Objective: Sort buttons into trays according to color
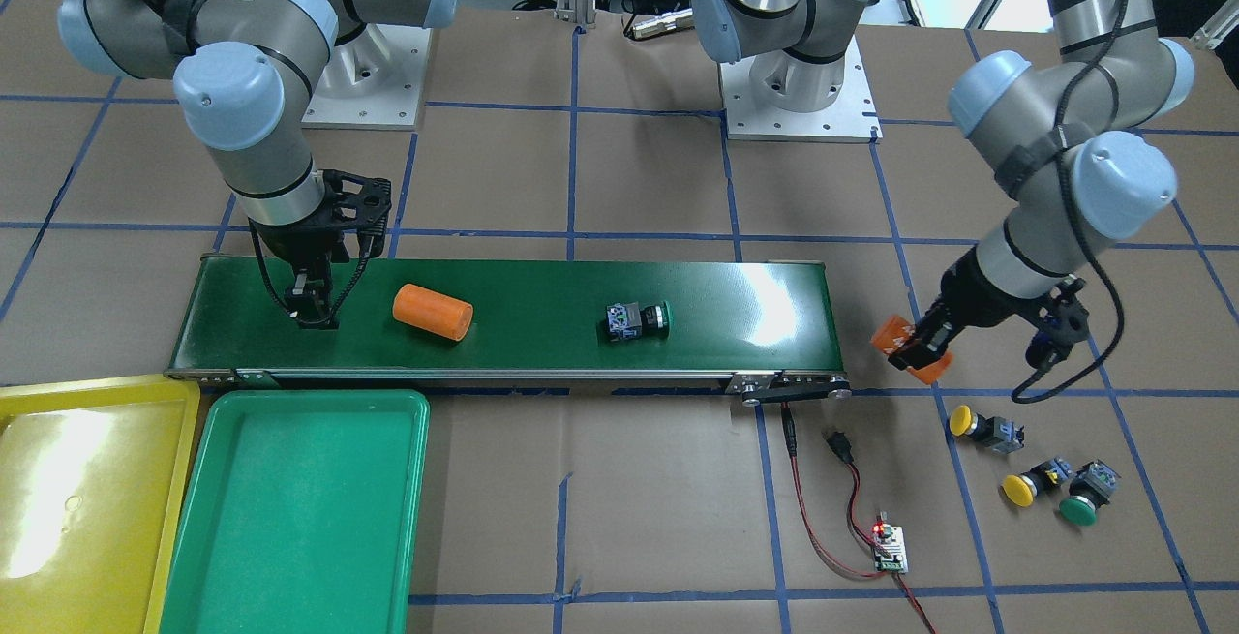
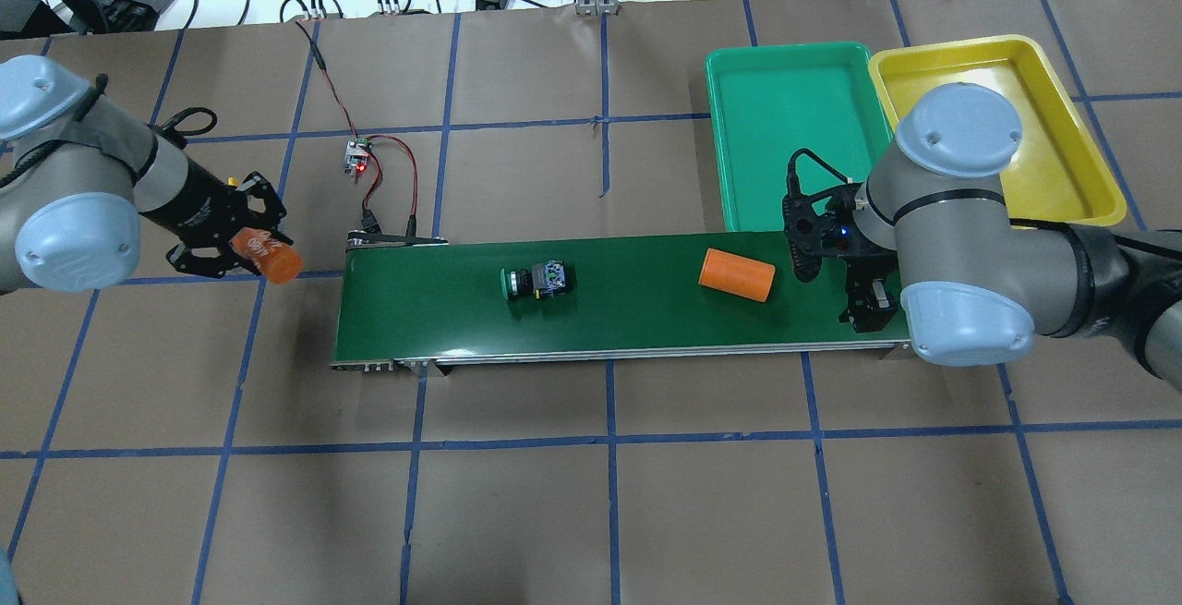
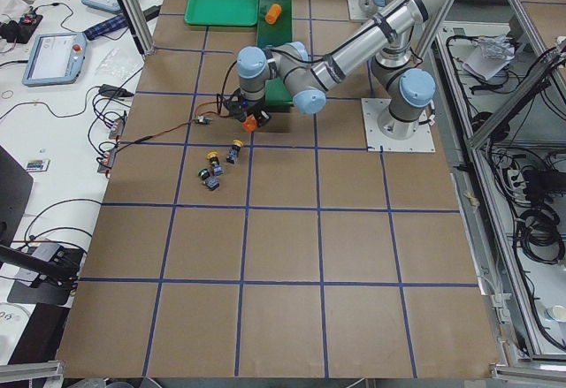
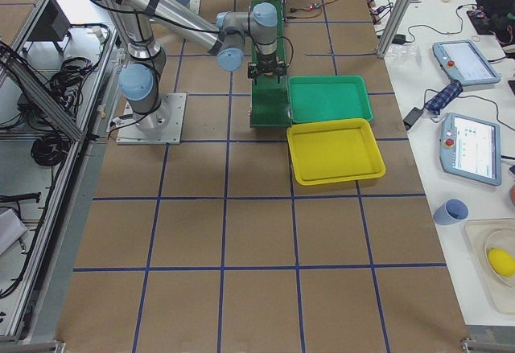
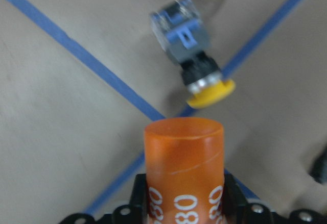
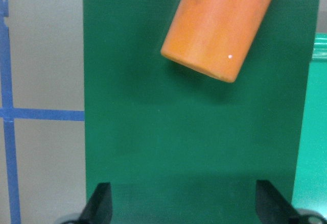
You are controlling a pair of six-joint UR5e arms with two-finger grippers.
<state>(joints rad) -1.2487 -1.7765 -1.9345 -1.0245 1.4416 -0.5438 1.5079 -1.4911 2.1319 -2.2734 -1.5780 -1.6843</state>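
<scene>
One green-capped button (image 1: pixel 639 319) lies on its side mid-belt, also seen from overhead (image 2: pixel 536 281). Two yellow buttons (image 1: pixel 982 428) (image 1: pixel 1036 482) and a green one (image 1: pixel 1089 496) lie on the table off the belt's end. My left gripper (image 1: pixel 915 351) is shut on an orange cylinder (image 5: pixel 184 168) above the table near them; a yellow button (image 5: pixel 194 60) shows below it. My right gripper (image 1: pixel 315 310) is open and empty over the belt's other end. The green tray (image 1: pixel 300 508) and the yellow tray (image 1: pixel 87 479) hold nothing.
A second orange cylinder (image 1: pixel 433 312) lies on the dark-green conveyor belt (image 1: pixel 542 344) just beside my right gripper. A small circuit board with red and black wires (image 1: pixel 886 547) lies on the table near the belt's motor end.
</scene>
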